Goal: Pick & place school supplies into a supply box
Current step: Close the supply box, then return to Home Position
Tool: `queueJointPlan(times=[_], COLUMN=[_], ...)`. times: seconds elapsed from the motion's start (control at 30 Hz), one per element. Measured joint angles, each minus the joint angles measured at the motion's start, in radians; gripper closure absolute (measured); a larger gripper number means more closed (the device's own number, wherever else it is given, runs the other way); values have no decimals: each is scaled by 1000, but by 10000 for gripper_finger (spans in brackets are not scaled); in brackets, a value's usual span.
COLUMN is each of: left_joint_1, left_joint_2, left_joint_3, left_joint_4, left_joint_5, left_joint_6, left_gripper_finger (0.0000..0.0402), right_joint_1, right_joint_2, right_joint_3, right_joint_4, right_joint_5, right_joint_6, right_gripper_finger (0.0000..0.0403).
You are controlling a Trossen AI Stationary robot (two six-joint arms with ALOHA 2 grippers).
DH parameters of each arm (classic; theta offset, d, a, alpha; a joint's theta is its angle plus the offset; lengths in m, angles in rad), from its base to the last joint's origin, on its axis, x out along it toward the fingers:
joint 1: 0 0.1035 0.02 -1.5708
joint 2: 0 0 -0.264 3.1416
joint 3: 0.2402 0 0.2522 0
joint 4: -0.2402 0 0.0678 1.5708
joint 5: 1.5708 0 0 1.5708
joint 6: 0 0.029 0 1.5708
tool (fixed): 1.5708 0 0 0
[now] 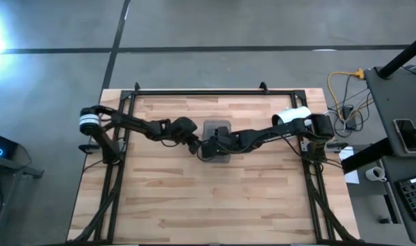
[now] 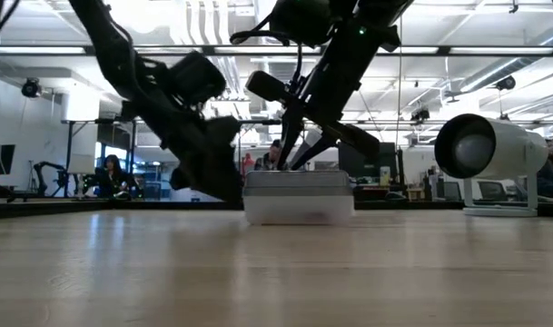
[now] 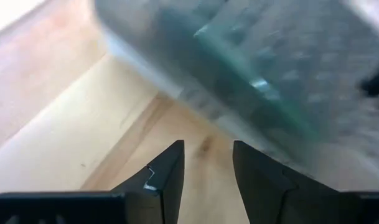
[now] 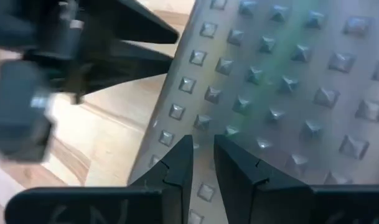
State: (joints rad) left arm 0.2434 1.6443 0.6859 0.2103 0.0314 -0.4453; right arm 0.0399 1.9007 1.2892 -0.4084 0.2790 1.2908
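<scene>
— Where is the box [image 1: 216,139]?

— In the middle of the table [image 1: 194,205], lying flat on the wood with its lid [image 4: 282,93] down. In the low view it shows as a pale, low block resting on the boards, and both of my arms come down to it from above.

— And your left gripper [image 3: 208,165]?

— At the box's left side, down near the table. My two fingers [image 3: 167,177] stand a little apart with bare wood showing between them. They grip nothing. The edge of the box lies just ahead of the tips, and something green shows blurred through its clear wall; I cannot tell what it is.

— Your right gripper [image 4: 203,158]?

— Over the box from the right, its tips at the left edge of the studded grey lid. Those fingers [image 4: 177,171] sit close together, only a narrow gap between them. Whether they touch the lid, I cannot tell. From that wrist I also see my left gripper, dark and just beside the box, over the wood.

— Anything else on the table?

— A white cylindrical camera [image 2: 489,156] stands well off toward the right side. The dark frame [image 1: 194,92] runs along the far edge.

— And the pens, the scissors?

— Apart from that green blur in the box, I cannot make any out.
</scene>
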Motion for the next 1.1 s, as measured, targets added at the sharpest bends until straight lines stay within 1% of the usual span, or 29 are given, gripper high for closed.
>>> queueJointPlan(times=[0.1, 0.2, 0.3, 0.4, 0.5, 0.6, 0.67, 0.8, 0.87, 0.97, 1.1], left_joint_1=[1, 0, 0, 0, -1, -8, -10, -9, -9, -9, -14], left_joint_2=[47, 40, -10, -95, -213, -346, -443, -638, -743, -882, -1017], left_joint_3=[19, 22, -3, -44, -77, -105, -114, -117, -115, -117, -124], left_joint_4=[-15, -40, -114, -148, -177, -185, -185, -190, -206, -194, -187], left_joint_5=[-4, 19, 11, -13, -10, 41, 73, 72, 74, 126, 126], left_joint_6=[5, 4, 4, 3, -5, -10, -9, -43, -79, -77, -88], left_gripper_finger=[281, 281, 281, 281, 281, 281, 281, 281, 281, 281, 281], right_joint_1=[2, 4, 11, 14, 13, 15, 15, 15, 15, 15, 57], right_joint_2=[0, -2, -11, -33, -58, -82, -112, -164, -188, -238, -315], right_joint_3=[0, 0, 0, 21, 49, 86, 120, 203, 247, 306, 365], right_joint_4=[-5, -5, -9, -12, -14, -22, -38, -125, -166, -183, -206], right_joint_5=[-1, 4, 40, 94, 147, 189, 190, 188, 188, 185, 165], right_joint_6=[4, 5, 6, -12, -59, -193, -294, -453, -499, -512, -642], right_gripper_finger=[344, 344, 344, 344, 344, 344, 344, 344, 344, 344, 344])
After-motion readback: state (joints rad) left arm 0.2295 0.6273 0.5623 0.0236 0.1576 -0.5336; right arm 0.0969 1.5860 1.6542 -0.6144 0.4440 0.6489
